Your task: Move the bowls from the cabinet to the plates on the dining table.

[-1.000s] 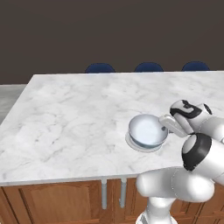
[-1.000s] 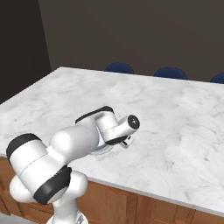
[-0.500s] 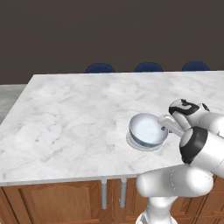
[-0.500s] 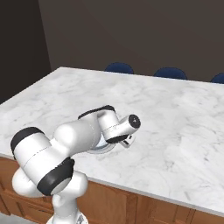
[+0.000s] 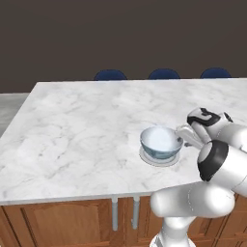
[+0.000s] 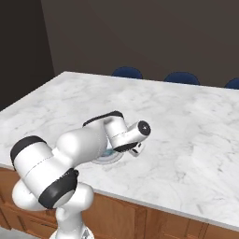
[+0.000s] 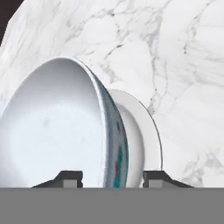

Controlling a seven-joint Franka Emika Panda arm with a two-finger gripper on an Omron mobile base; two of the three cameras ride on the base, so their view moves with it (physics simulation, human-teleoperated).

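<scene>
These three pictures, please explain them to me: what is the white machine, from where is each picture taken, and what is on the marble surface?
The white machine is a robot arm with two fingers at its end. Two pictures come from cameras behind the arm, on its left and on its right. The third comes from a camera on the hand itself. On the dining table stands a white bowl with blue pattern, set on a small grey plate. In the hand view, the fingers stand on either side of the bowl's rim, with a gap showing. They look opened, so the bowl seems released. Blue chairs stand behind the table.
</scene>
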